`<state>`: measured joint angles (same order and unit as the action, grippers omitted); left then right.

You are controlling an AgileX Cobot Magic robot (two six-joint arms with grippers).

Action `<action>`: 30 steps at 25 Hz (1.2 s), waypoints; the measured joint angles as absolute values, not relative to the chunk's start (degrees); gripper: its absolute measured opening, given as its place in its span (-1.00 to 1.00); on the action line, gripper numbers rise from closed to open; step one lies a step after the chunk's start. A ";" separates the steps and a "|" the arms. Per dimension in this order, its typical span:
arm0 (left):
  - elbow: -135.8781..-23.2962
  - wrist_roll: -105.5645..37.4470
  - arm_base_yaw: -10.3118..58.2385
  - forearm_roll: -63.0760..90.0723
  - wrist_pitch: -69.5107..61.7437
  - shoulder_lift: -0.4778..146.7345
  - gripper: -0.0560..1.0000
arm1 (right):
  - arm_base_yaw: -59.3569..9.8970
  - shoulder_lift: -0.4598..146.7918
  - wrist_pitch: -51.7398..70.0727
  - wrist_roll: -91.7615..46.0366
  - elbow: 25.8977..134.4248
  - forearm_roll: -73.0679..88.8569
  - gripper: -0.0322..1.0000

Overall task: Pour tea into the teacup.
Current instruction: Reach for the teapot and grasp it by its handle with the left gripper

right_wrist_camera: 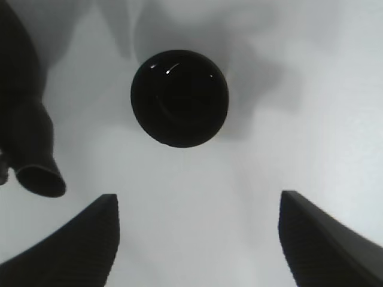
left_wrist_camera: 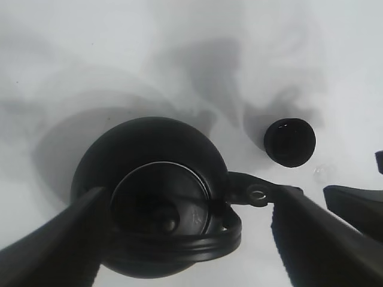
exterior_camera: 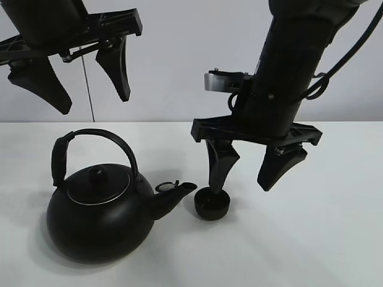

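Observation:
The small matte-black teacup (exterior_camera: 211, 203) stands on the white table just right of the kettle's spout; it also shows in the left wrist view (left_wrist_camera: 290, 142) and the right wrist view (right_wrist_camera: 179, 98). The big black kettle (exterior_camera: 99, 212) with arched handle stands at the left, spout (exterior_camera: 178, 192) pointing at the cup; it fills the left wrist view (left_wrist_camera: 149, 191). My right gripper (exterior_camera: 246, 178) is open, hanging above the table close to the cup. My left gripper (exterior_camera: 90, 86) is open and empty, high above the kettle.
The white table (exterior_camera: 323, 239) reaches to a pale back wall. The kettle's spout tip (right_wrist_camera: 39, 176) shows beside the cup in the right wrist view. Bare table lies to the right of and in front of the cup.

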<state>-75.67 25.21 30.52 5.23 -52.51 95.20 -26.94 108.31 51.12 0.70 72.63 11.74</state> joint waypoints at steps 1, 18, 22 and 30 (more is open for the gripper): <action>-75.67 25.21 30.52 5.23 -52.51 95.20 0.13 | -26.94 107.40 51.17 1.19 72.63 11.44 0.06; -75.67 25.21 30.52 5.23 -52.51 95.20 0.13 | -16.20 94.24 59.89 2.97 72.63 9.83 0.06; -75.67 25.21 30.52 5.23 -52.51 95.20 0.13 | -14.44 92.07 61.83 2.84 72.63 9.83 0.06; -75.67 25.21 30.52 5.23 -52.51 95.20 0.13 | -13.92 90.39 63.80 2.52 72.63 9.81 0.06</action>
